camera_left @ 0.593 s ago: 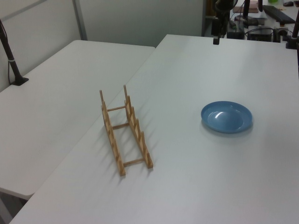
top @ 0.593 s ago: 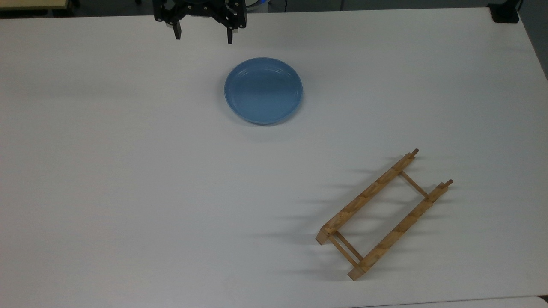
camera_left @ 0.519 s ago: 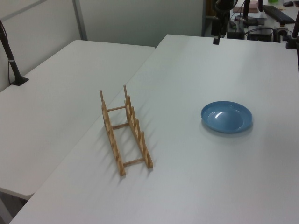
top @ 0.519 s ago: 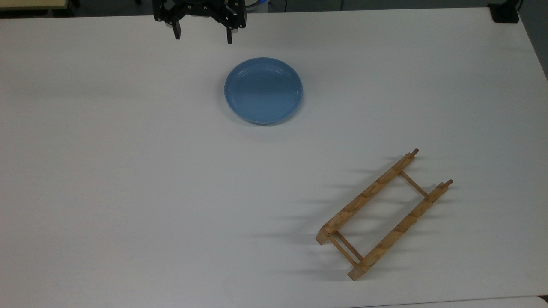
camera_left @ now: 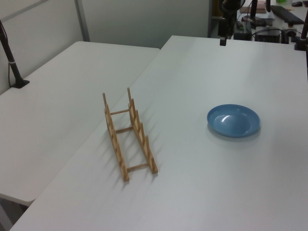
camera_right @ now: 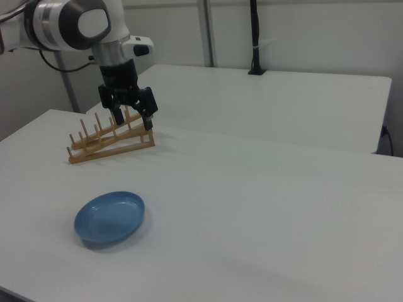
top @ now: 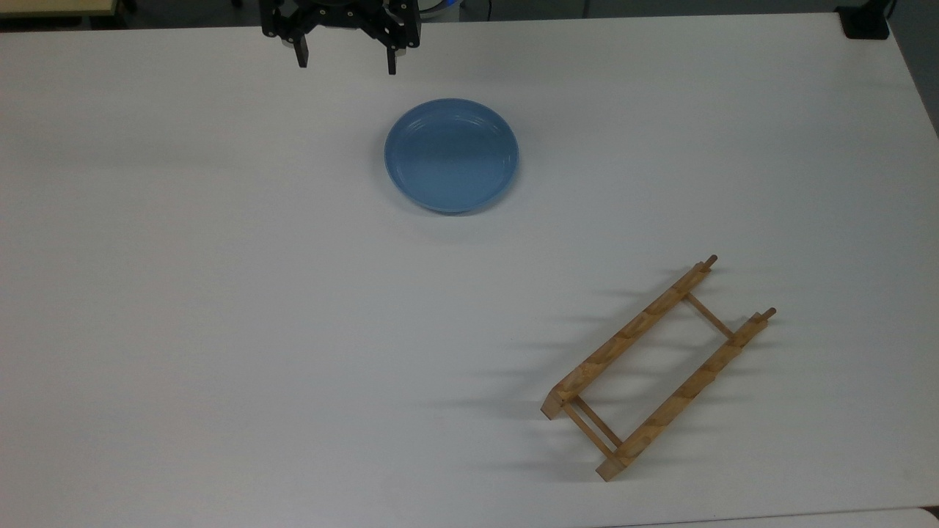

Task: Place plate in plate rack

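Note:
The light-blue plate (top: 451, 155) lies flat on the white table (top: 220, 293), toward the top view's upper middle; it also shows as the plate (camera_left: 233, 120) and the plate (camera_right: 110, 218). The wooden plate rack (top: 656, 367) stands at the top view's lower right, apart from the plate, with the rack (camera_left: 128, 134) and the rack (camera_right: 110, 139) seen from the sides. My gripper (top: 346, 66) hangs open above the table's far edge, up and to the left of the plate in the top view, holding nothing. The gripper (camera_right: 131, 118) is well above the plate in the right view.
A second white table (camera_left: 53, 120) adjoins on the left view's left, with a black post (camera_left: 10, 57) clamped to it. Desks with equipment (camera_left: 269, 24) stand behind the table's far end.

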### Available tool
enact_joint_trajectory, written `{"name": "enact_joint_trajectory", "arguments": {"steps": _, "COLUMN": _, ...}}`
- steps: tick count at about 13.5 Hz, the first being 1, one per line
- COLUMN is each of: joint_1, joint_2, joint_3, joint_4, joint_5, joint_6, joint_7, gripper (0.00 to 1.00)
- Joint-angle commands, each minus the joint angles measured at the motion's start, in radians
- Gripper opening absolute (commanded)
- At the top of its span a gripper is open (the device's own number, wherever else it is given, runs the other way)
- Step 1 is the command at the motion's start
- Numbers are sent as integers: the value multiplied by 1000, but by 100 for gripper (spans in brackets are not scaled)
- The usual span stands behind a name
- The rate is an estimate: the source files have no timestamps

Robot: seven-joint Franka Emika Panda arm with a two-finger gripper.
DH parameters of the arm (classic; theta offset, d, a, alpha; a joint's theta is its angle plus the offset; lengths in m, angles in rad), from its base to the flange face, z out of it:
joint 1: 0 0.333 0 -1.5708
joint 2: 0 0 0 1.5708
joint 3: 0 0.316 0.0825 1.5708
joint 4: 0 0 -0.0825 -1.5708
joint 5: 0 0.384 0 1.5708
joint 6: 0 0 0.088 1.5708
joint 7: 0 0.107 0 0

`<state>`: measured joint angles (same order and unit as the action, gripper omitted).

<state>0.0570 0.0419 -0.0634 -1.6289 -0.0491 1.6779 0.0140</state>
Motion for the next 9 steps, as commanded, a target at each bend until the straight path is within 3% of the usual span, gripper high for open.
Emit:
{"name": "enact_joint_trajectory", "arguments": {"steps": 1, "joint_1": -22, "joint_2": -20, "joint_3": -6, "joint_4": -58, "joint_5": -3, "joint_6": -9, "joint_7": -191, "gripper": 100}}
{"name": "enact_joint_trajectory", "arguments": {"steps": 5, "joint_1": -31, "joint_2": -7, "joint_3": -4, "joint_4": -234, "joint_5": -8, "joint_6": 81, "joint_7": -575, "gripper": 100}}
{"name": "enact_joint_trajectory", "arguments": {"steps": 7, "joint_1": -16, "joint_2": 30, "joint_3": 2, "joint_4": -316, "joint_5": -11, "joint_6": 184, "joint_7": -585, "gripper": 89}}
{"name": "enact_joint_trajectory", "arguments": {"steps": 9, "joint_1": -8, "joint_2": 82, "joint_3": 5, "joint_4": -339, "joint_5": -29, "joint_6": 236, "joint_7": -582, "gripper": 84}}
